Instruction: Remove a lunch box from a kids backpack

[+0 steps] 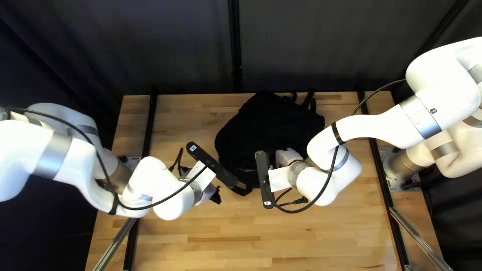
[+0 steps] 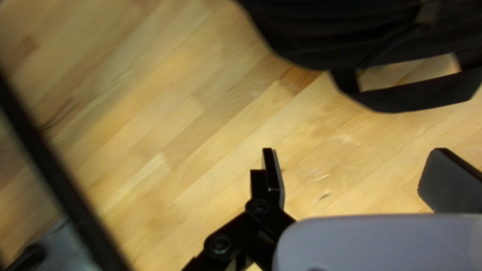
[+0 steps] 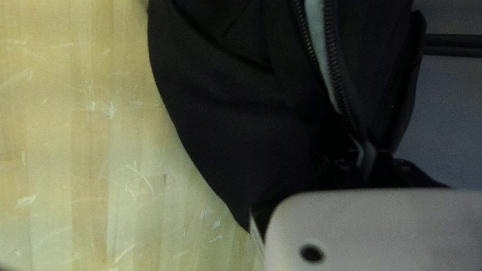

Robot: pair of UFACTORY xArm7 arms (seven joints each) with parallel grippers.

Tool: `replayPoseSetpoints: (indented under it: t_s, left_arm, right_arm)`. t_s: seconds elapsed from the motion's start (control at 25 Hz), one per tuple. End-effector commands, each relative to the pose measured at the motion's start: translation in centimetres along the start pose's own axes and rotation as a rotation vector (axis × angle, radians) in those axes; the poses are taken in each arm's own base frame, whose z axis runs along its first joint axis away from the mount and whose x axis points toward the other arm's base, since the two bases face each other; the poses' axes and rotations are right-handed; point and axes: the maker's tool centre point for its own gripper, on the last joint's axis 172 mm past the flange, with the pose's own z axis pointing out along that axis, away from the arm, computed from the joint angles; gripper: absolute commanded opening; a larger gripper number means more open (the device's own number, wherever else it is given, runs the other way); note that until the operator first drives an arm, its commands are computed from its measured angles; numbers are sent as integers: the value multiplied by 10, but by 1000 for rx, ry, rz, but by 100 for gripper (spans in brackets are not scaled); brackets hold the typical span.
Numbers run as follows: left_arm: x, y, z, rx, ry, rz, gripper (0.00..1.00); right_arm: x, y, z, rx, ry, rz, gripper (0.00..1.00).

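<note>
The black backpack [image 1: 273, 125] lies on the table's far half. My left gripper [image 1: 216, 195] is open beside the backpack's near-left edge, nothing between its fingers. In the left wrist view, my left gripper [image 2: 351, 173] hangs over bare wood, with the backpack [image 2: 331, 35] and its strap loop [image 2: 411, 98] ahead. My right gripper [image 1: 287, 156] is at the backpack's near-right side. In the right wrist view, my right gripper [image 3: 369, 155] is shut on the backpack [image 3: 226, 110] at the end of its unzipped opening, fingertips sunk in dark cloth. No lunch box shows.
A black rail [image 1: 150, 123] runs along the table's left side and another [image 1: 384, 175] along its right. Wooden tabletop [image 1: 266, 241] stretches in front of both arms. The dark curtain [image 1: 301, 45] hangs behind the far edge.
</note>
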Motion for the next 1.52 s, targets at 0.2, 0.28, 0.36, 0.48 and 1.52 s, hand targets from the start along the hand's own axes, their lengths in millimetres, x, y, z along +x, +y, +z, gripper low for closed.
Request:
replayPoseSetpoints:
  t_s: [0.2,0.28,0.36,0.48,1.52]
  left_arm:
    - [-13,20,28,-97,127,78,100]
    - [-10,25,28,-116,154,101,100]
    - [-4,30,29,-137,190,129,100]
    - [6,36,36,-163,238,160,100]
    - [50,58,56,-276,343,234,0]
  right_arm:
    - [-8,-12,-2,6,19,4,0]
    - [-8,-13,-2,8,22,5,0]
    - [-7,-13,-2,9,27,6,0]
    - [-6,-12,-4,9,32,5,0]
    - [-7,-22,-12,15,57,-17,0]
